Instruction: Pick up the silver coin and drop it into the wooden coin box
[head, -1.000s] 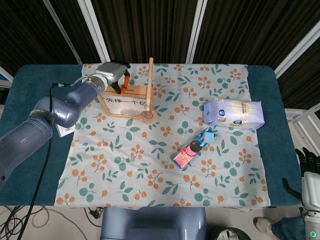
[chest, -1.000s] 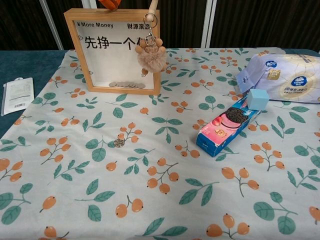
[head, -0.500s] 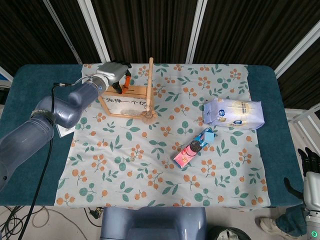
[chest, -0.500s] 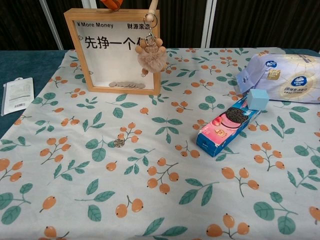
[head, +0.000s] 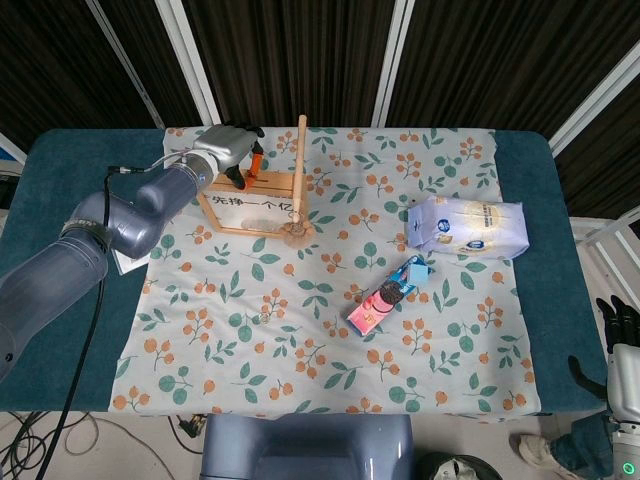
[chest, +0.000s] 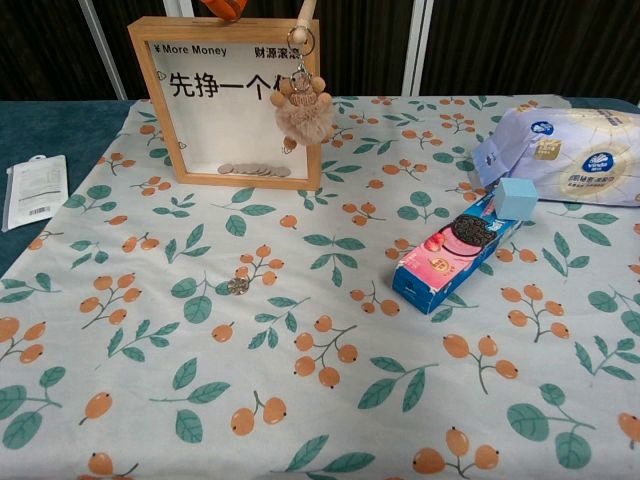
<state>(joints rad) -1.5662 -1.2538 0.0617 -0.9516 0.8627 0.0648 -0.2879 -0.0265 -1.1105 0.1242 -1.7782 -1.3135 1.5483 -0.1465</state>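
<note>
**A:** Dark slatted panels are seen behind a blue table (head: 70, 165) covered by a leaf-and-berry cloth (chest: 330, 400). Where is the coin to be found?

**B:** One silver coin (chest: 238, 286) is seen lying flat on the cloth, well in front of the wooden coin box (chest: 225, 100), which stands upright at the back with a few coins already piled behind its clear pane. A fluffy keyring (chest: 303, 112) hangs over the box's right side.

**A:** And the hands?

**B:** The left hand (head: 228, 142) is held over the top edge of the box, its fingers curled downward near the slot. Whether a coin is pinched there cannot be told; the fingertips are too small in the head view and cut off in the chest view. The right hand (head: 618, 330) is held raised at the table's right edge, fingers apart, nothing held.

**A:** How is the drop best done?

**B:** If a coin is held, it should be turned edge-on, lined up along the slot and released only once partly inside. The keyring and its wooden post should be avoided. The cookie box (chest: 455, 250) and white packet (chest: 565, 155) are well clear.
</note>
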